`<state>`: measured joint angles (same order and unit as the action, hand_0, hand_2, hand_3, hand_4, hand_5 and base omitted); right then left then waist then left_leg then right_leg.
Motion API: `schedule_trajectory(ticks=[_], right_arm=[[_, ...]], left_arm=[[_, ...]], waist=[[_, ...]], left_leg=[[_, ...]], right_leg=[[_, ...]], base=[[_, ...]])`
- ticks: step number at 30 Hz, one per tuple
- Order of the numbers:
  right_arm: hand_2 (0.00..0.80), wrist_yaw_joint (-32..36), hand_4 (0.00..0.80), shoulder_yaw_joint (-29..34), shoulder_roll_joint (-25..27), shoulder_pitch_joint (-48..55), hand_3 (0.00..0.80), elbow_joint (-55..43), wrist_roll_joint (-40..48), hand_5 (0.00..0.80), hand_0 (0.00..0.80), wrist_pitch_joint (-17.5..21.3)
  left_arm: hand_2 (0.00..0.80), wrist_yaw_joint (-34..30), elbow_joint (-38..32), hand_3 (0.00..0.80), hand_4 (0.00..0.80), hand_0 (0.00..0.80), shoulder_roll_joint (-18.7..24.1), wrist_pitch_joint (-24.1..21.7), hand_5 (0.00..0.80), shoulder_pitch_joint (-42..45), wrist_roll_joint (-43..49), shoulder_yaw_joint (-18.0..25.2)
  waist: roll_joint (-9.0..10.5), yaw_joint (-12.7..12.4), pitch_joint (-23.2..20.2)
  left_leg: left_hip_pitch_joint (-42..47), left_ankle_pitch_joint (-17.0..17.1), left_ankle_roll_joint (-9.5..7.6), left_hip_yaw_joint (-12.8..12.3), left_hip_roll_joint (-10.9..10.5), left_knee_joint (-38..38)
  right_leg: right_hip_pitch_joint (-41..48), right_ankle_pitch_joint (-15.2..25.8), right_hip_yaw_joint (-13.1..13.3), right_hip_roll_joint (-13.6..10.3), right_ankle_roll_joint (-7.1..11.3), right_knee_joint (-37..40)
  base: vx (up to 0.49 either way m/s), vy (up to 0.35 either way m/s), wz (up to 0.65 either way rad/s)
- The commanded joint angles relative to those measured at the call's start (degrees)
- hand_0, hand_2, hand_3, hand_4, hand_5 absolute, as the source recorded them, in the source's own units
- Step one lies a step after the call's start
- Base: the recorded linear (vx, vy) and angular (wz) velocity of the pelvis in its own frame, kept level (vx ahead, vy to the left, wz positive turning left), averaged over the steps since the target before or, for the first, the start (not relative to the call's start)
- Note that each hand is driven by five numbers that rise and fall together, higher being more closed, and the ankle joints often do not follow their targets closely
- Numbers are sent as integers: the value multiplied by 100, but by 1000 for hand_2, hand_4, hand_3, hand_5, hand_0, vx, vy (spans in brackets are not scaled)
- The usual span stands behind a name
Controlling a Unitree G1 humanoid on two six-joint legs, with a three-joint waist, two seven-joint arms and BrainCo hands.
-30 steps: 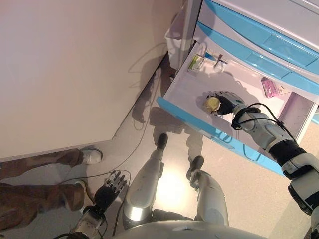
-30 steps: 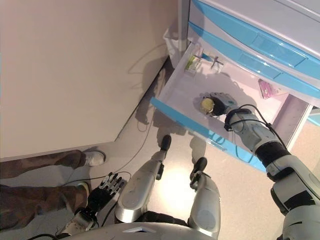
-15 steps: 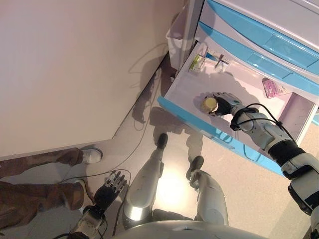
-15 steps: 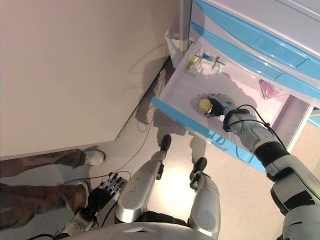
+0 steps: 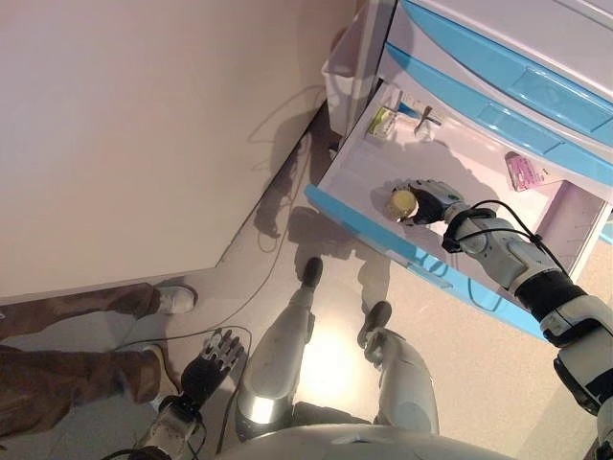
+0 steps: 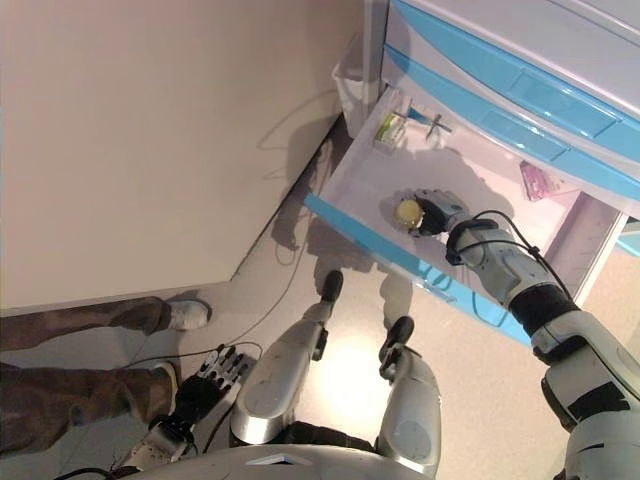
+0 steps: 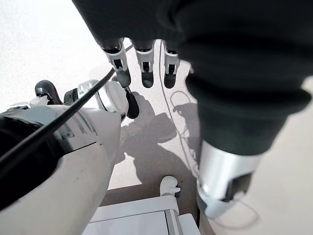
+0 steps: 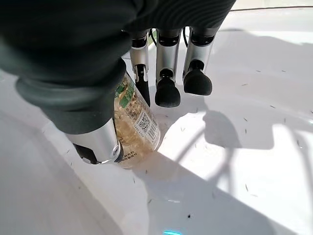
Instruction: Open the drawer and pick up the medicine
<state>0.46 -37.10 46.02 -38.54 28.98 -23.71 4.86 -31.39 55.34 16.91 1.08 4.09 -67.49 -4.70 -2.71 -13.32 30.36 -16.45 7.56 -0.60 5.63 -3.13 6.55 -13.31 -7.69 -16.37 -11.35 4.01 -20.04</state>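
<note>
Basically, big pale wall [image 5: 144, 134] fills the left, grey floor [image 5: 335, 316] below it. White cabinet [image 5: 536, 38] with blue-fronted drawers at the far right; its drawer [image 5: 369, 168] is pulled open, blue front edge toward the robot, white inside. A person's legs [image 5: 67, 379] in brown trousers and a white shoe at the near left.

Right hand [image 5: 431, 199] reaches into the open drawer, fingers and thumb curled round the medicine bottle [image 5: 403, 203], clear with pale contents and a yellowish cap. Right wrist view shows the thumb and one finger pressed on the bottle's labelled side, bottle's base at or just above the drawer floor, cannot tell if touching.

Left hand [image 5: 213, 359] hangs low at the near left over the floor, fingers relaxed and spread, holding nothing.

Small stuff in the drawer: a green-and-white box [image 5: 380, 122] at the far left corner, a small dark-and-silver item [image 5: 423, 119] just right of it, a pink packet [image 5: 522, 170] at the far right.
</note>
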Motion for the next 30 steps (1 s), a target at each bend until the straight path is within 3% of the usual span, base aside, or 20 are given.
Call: schedule_trajectory(ticks=[1,15,30], right_arm=[[0,-108,0,-137,29,5,0,-312,23,0,0,65],[0,-627,0,-99,173,-3,0,-672,-559,0,0,122],[0,-181,0,-218,356,-124,0,-1293,-703,0,0,225]], left_arm=[[0,-93,-5,0,0,0,234,-21,0,231,50,-47],[0,-83,-30,0,0,0,209,-44,0,280,10,-27],[0,-16,-28,0,0,0,218,-6,0,245,-21,36]], waist=[[197,-50,-206],[208,-25,-239],[287,-2,-304]], left_leg=[[-24,-1002,106,-185,164,776],[27,-991,116,-208,194,695],[33,-957,126,-232,234,634]], right_leg=[[-20,738,89,-211,274,601],[7,732,84,-210,296,613],[21,749,83,-183,314,662]], base=[[0,0,0],[0,0,0],[0,0,0]])
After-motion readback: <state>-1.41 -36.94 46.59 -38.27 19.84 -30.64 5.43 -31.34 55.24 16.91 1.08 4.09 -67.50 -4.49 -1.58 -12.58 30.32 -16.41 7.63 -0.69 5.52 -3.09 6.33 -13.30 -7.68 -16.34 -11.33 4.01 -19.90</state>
